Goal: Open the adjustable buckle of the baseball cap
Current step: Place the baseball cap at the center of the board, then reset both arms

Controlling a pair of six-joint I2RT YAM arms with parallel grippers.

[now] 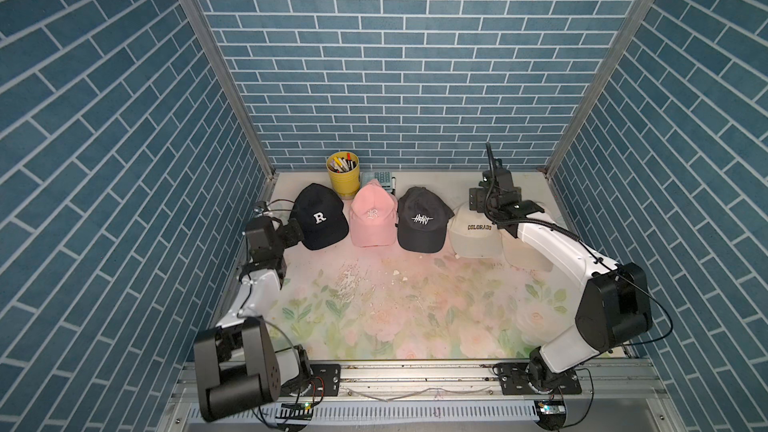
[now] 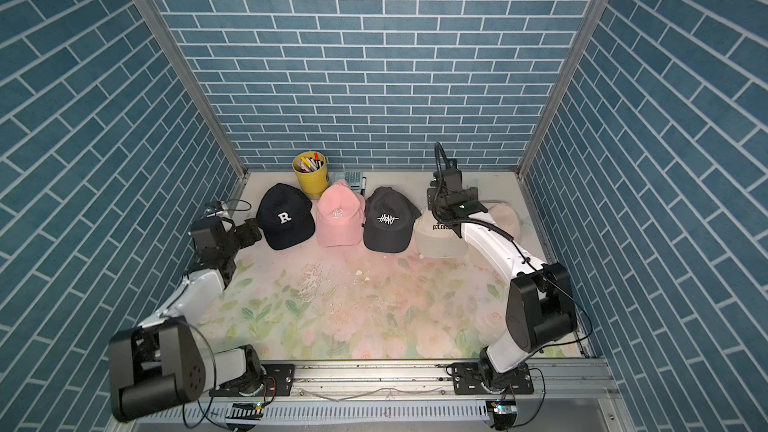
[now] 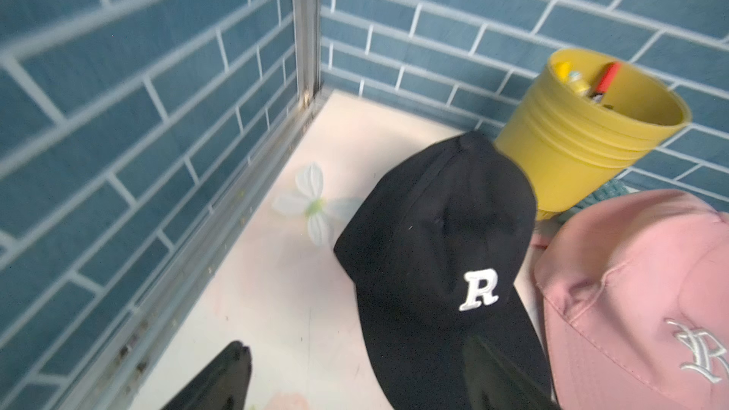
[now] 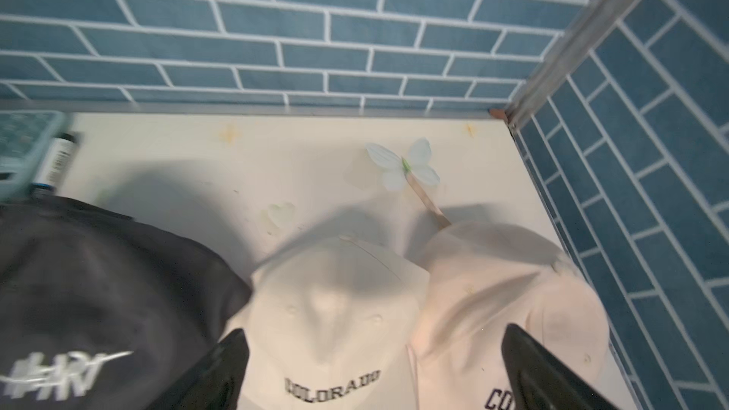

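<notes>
1. Hovering with jaws spread wide and empty, the left claw sits at the black R cap, one finger overlapping its brim.
2. The right claw is just as wide and empty, poised above the cream COLORADO cap and a second cream cap touching it.
3. Between those lie a pink cap and a dark HEART cap; all five line the back of the floral desk, brims toward the robot.
4. No buckle shows; each presumably sits at the cap's rear, facing the wall.
5. A cap should feel light and soft, its crown collapsing under pressure, its brim stiffer. Pinning the brim with one claw and pinching the thin strap beside the small, hard buckle seems best.
6. A yellow cup of pens stands just behind the black cap.
</notes>
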